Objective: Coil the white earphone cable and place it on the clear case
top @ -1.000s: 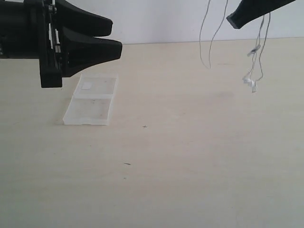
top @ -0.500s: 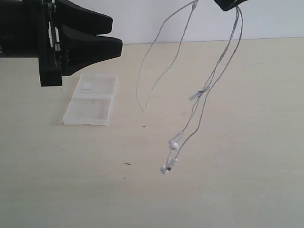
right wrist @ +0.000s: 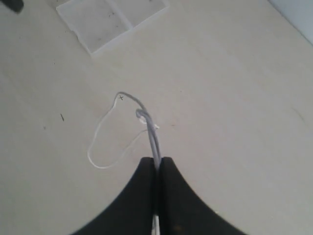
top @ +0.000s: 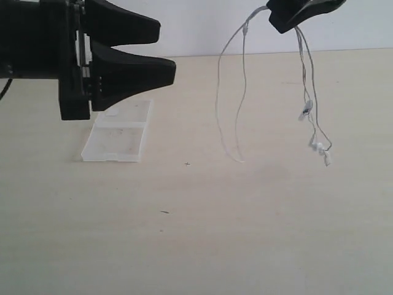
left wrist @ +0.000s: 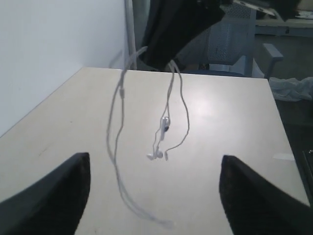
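Note:
The white earphone cable (top: 232,117) hangs in the air from my right gripper (top: 299,13), which is shut on it high at the back right. One long loop drops almost to the table, and the two earbuds (top: 320,151) dangle further right. In the right wrist view the cable (right wrist: 152,134) runs out from between the closed jaws of the right gripper (right wrist: 159,159). The clear case (top: 120,132) lies open and flat on the table at the left. My left gripper (top: 167,50) hovers over it, open and empty. In the left wrist view the cable (left wrist: 116,147) hangs ahead of the left gripper (left wrist: 154,166), apart from it.
The pale wooden table (top: 258,233) reaches back to a white wall (top: 202,24). Small dark specks (top: 164,212) mark the tabletop. The left wrist view shows the table's far edge with a chair (left wrist: 230,44) beyond it.
The cable has swung back to the right, and the earbuds have risen from low at the middle. My left gripper's jaws have spread wider and it has shifted slightly right.

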